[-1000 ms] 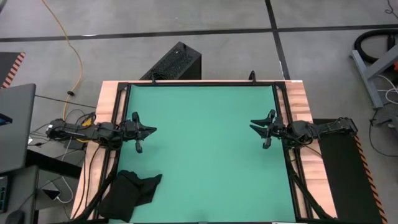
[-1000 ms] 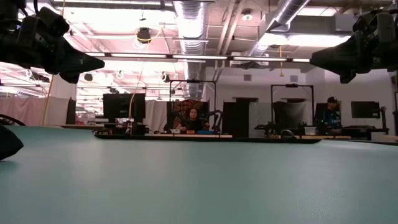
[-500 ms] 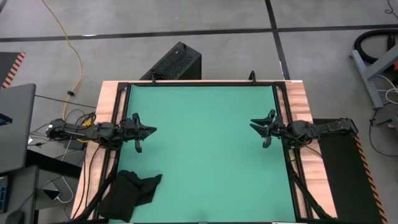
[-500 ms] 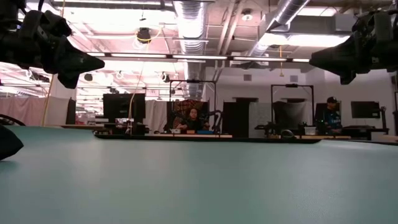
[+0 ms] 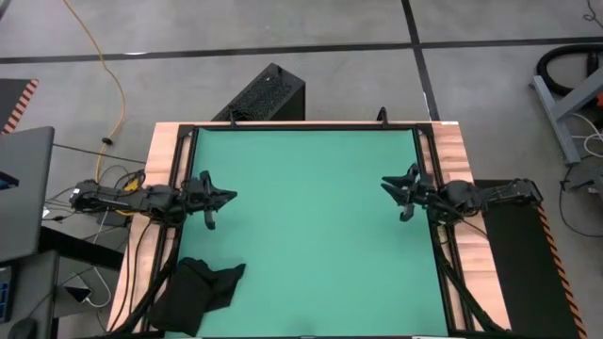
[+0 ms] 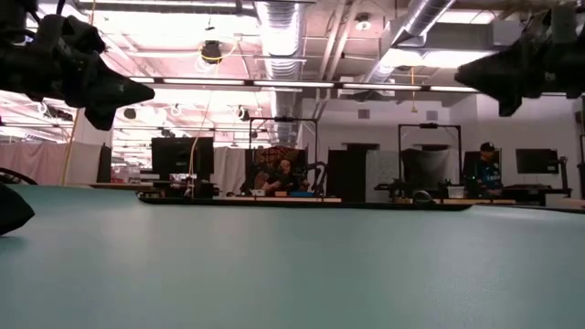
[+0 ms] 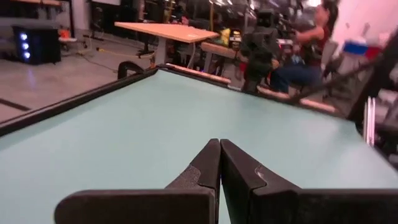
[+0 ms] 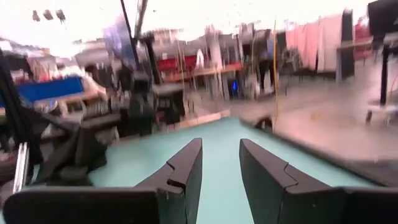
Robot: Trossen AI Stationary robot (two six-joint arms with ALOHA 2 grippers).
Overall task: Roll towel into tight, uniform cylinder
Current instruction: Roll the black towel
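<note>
My right gripper (image 5: 398, 195), jaws parted and empty, has risen slightly, far from the towel (image 5: 200, 290), which lies crumpled below my clenched left gripper (image 5: 219, 202); rolling not begun.

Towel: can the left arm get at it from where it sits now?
Probably yes. The towel lies crumpled at the green mat's near-left corner, on the same side as the left gripper, with only bare mat between them. Its fingers are shut and must open first.

Soft black cloth towel (image 5: 200, 294), smooth matt green mat (image 5: 311, 226), wooden table (image 5: 468, 235) edges
</note>
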